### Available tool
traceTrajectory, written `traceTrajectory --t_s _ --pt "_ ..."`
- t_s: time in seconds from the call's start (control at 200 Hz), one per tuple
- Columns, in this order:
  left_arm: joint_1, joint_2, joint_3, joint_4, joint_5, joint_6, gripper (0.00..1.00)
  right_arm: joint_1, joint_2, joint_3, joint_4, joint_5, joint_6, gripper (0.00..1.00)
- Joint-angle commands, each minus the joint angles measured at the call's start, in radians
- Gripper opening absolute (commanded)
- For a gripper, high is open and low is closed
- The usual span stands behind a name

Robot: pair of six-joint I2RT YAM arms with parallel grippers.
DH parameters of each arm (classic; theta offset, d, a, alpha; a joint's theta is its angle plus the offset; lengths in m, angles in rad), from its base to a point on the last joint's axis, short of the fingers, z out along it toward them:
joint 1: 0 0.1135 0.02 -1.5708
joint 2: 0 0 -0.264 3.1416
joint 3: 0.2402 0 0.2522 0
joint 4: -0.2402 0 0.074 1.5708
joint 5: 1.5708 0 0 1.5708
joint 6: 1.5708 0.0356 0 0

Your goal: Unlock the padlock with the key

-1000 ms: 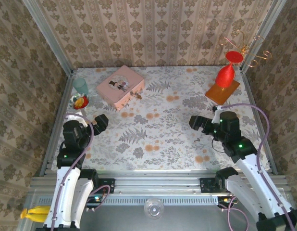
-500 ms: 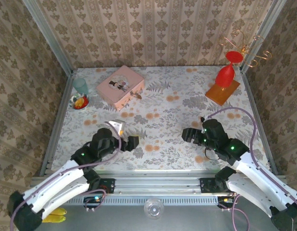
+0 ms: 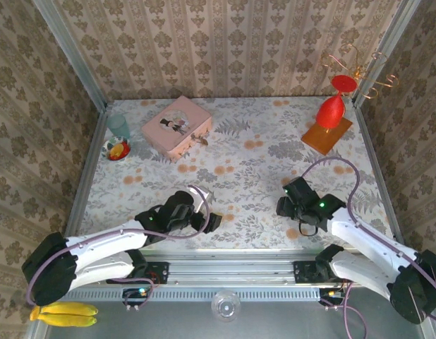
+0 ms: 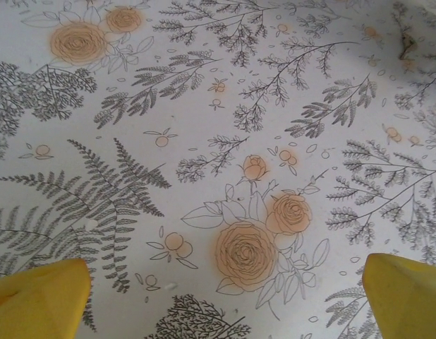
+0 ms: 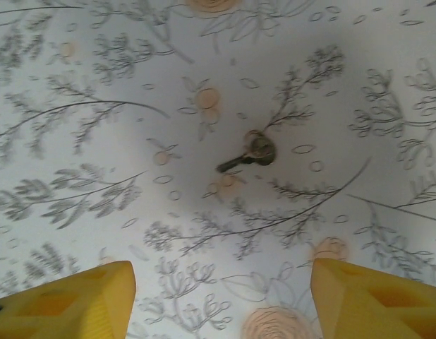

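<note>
Padlock (image 3: 200,140) is sitting against the near right side of the pink box (image 3: 174,124), at the far left of the floral tablecloth (image 3: 239,176); how it is fastened there is too small to tell. Key (image 5: 252,152) is lying flat on the tablecloth toward the near right of the table, well apart from the padlock, with nothing touching it. In the right wrist view its round head is pointing right and its blade left. Right gripper (image 5: 221,279) is hovering low over the cloth with its yellow fingers (image 5: 70,300) standing apart and nothing between them. The key is lying ahead of the fingertips, not inside the gap. Left gripper (image 4: 221,282) is reaching low along the near edge toward the middle of the table. Its jaws are gaping wide, its yellow fingertips (image 4: 41,293) are holding nothing, and only printed roses and ferns are lying under it. At the far left a glass tumbler (image 3: 118,125) is standing beside a small bowl of fruit (image 3: 118,149). At the far right a red goblet (image 3: 331,109) is standing on an orange board (image 3: 324,136).
</note>
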Motion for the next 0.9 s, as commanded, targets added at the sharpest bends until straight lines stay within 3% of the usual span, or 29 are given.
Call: traceTrajectory --t_s 0.0,0.265,0.545,0.895 --pt "-0.033 -0.025 0.038 -0.016 -0.085 0.075 1.0 0.006 0.059 0.044 -0.03 0.096 0.025 0.6" --pt "-0.043 -0.107 0.032 -0.055 -0.153 0.076 1.0 0.011 0.232 0.089 0.012 0.125 0.046 0.42" --pt "-0.044 -0.159 0.019 -0.06 -0.15 0.071 1.0 0.012 0.387 0.143 0.054 0.168 0.029 0.33" --pt "-0.044 -0.199 0.013 -0.065 -0.135 0.07 1.0 -0.015 0.551 0.245 0.017 0.172 0.005 0.3"
